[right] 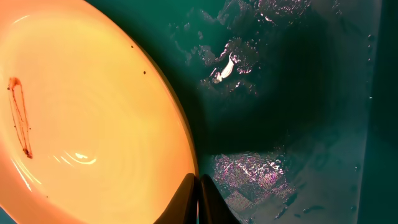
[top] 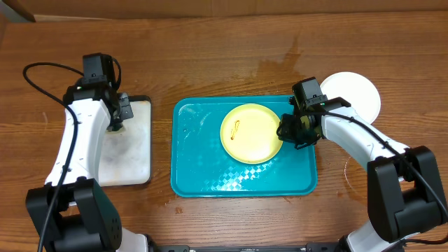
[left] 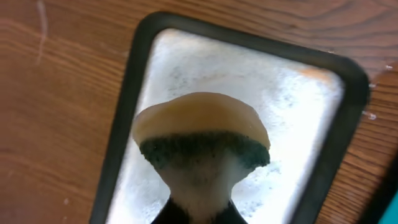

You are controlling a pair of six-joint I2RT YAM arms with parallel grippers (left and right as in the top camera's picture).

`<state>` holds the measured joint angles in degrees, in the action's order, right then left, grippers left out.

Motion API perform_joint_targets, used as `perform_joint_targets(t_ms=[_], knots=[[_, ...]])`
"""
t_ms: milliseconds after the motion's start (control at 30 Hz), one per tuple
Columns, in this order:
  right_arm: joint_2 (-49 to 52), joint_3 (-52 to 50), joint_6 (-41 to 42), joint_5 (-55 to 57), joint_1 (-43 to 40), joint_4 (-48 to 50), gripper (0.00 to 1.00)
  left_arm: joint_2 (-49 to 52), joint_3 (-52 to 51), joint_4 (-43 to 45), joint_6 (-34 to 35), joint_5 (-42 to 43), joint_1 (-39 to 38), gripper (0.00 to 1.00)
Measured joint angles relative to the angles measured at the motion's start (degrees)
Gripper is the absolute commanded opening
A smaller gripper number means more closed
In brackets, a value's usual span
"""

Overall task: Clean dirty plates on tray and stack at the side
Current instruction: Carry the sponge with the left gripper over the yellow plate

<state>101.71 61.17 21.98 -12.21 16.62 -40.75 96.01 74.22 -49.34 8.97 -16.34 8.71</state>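
Note:
A pale yellow-green plate with a brownish smear lies on the turquoise tray. My right gripper is shut on the plate's right rim. In the right wrist view its fingertips pinch the rim of the plate, and the smear shows at the left. A white plate lies on the table to the right of the tray. I cannot tell if another lies under it. My left gripper is shut on a yellow and green sponge over the black-rimmed white tray.
The turquoise tray's floor is wet with droplets. A damp patch marks the wooden table behind the tray. The black rim of the small tray frames the sponge in the left wrist view.

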Motion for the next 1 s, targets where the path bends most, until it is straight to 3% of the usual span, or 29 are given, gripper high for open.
perform_joint_targets(t_ms=[233, 500, 633, 1000], knots=[[0.0, 0.0, 0.0, 0.0, 0.0, 0.0, 0.04, 0.0, 0.0, 0.4, 3.3, -0.7, 0.0, 0.04], [0.0, 0.0, 0.0, 0.0, 0.0, 0.0, 0.04, 0.0, 0.0, 7.3, 2.6, 30.8, -0.2, 0.04], [0.0, 0.0, 0.0, 0.0, 0.0, 0.0, 0.04, 0.0, 0.0, 7.4, 1.5, 39.6, -2.6, 0.04], [0.0, 0.0, 0.0, 0.0, 0.0, -0.4, 0.04, 0.7, 0.0, 9.7, -2.1, 41.9, -21.3, 0.04]])
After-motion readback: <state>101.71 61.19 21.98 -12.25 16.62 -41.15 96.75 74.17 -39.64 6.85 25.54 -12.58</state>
